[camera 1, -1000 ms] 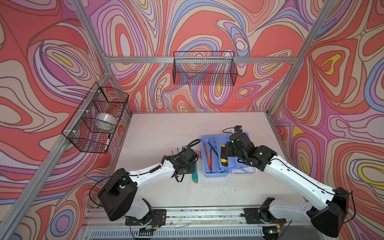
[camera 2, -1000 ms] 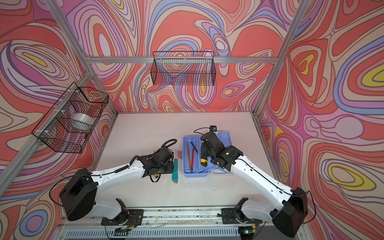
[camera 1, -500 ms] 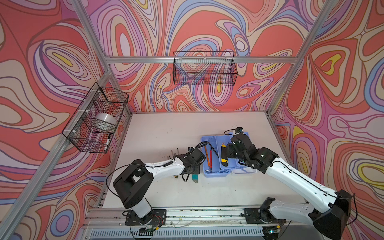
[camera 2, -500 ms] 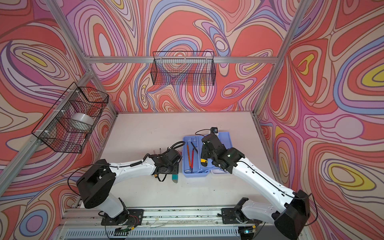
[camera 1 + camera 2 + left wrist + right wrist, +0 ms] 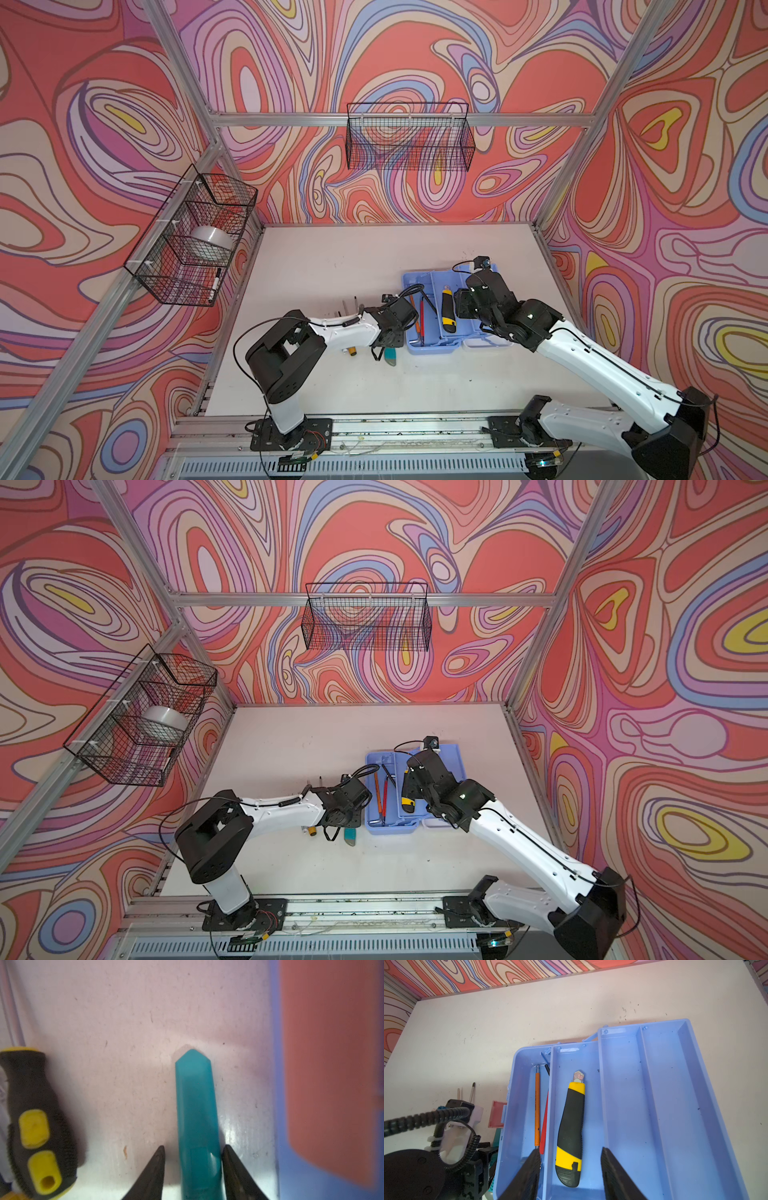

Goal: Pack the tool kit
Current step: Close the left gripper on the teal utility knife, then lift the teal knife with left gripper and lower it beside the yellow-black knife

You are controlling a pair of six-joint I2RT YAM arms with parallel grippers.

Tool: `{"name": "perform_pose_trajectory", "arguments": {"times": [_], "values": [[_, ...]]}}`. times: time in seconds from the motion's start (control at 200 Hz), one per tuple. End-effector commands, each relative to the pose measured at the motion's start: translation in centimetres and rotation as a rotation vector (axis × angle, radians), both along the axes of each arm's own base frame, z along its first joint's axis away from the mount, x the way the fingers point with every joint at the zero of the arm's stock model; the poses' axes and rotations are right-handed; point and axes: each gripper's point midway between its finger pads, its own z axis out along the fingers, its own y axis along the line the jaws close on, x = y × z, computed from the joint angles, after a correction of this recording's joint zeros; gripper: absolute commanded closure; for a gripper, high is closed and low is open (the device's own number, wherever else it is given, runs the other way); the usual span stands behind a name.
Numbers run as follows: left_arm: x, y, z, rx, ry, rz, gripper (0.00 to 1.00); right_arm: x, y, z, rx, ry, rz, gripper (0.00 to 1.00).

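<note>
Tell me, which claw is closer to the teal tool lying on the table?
Left. The left gripper straddles the teal tool with open jaws, not yet clamped. The right gripper hangs over the blue tray, above the yellow-and-black knife.

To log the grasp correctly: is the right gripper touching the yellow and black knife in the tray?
Apart. The right wrist view shows bare blue tray between the knife and each finger of the right gripper.

Stereo overhead; wrists close, seemingly downward
</note>
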Motion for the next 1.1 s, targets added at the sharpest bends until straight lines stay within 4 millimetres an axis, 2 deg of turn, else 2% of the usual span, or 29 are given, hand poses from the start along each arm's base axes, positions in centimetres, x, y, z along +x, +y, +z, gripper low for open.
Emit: {"name": "perform_pose_trajectory", "arguments": {"times": [0.0,0.23,0.566,0.971,1.097], "values": [[-0.5,0.7,-1.0,0.044,0.029,0.025,0.61,0.0,-0.4,-0.2,-0.009,-0.008,-0.009,0.5],[-0.6,1.1,-0.8,0.055,0.022,0.03,0.69,0.2,-0.3,-0.3,-0.011,-0.006,-0.011,0.5],[-0.3,1.5,0.8,0.064,-0.011,0.02,0.7,0.4,-0.2,-0.4,-0.015,-0.002,-0.015,0.5],[-0.3,2.7,4.8,0.077,-0.072,0.009,0.72,0.6,-0.7,0.1,-0.034,-0.014,-0.035,0.5],[-0.4,2.8,6.7,0.053,-0.094,0.009,0.74,0.5,-1.1,0.5,-0.038,-0.024,-0.047,0.5]]}}
